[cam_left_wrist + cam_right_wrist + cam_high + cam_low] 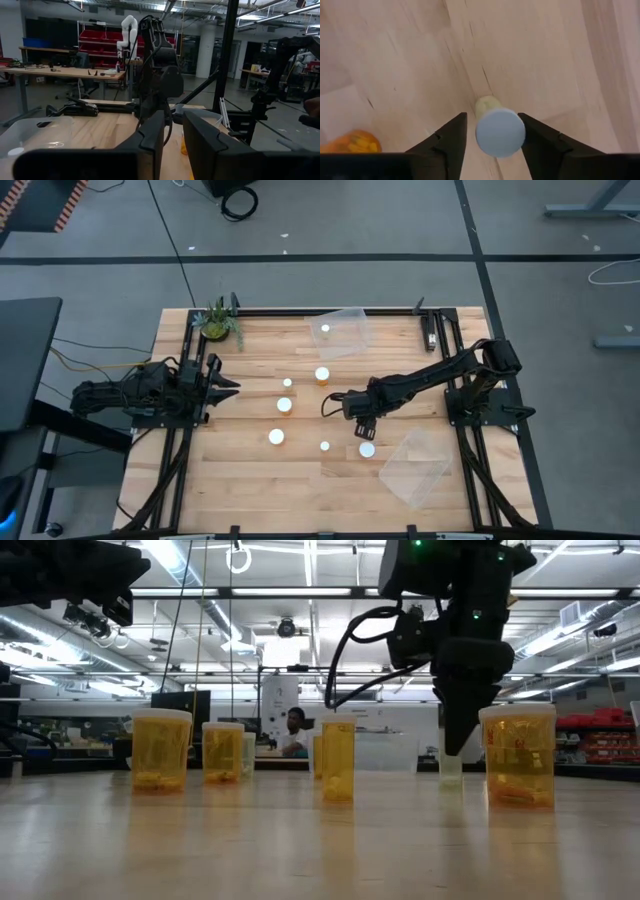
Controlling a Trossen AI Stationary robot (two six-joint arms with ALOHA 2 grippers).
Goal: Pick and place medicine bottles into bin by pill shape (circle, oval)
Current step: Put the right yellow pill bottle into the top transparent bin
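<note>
Several orange medicine bottles with white caps stand upright on the wooden table (250,480), among them ones at the middle (322,374) and near the front (367,449). One more bottle (325,330) stands in the far clear bin (345,332). My right gripper (492,116) points down over a small pale bottle (450,770), open, one finger on each side of its white cap (500,132). In the high view this gripper (342,404) hides that bottle. My left gripper (228,385) waits at the table's left edge, open and holding nothing. My right gripper comes at the small bottle's cap from above, fingers pointing down. One finger (451,131) stands clear of the cap with a gap showing. The other finger (540,135) lies right against the cap's edge (522,131); whether it touches I cannot tell. The bottle stands upright on the table.
A second clear bin (415,465) lies near the front right. A small potted plant (218,322) stands at the far left corner. Another orange bottle (352,142) stands close to my right gripper. A person (295,730) shows in the room beyond the table.
</note>
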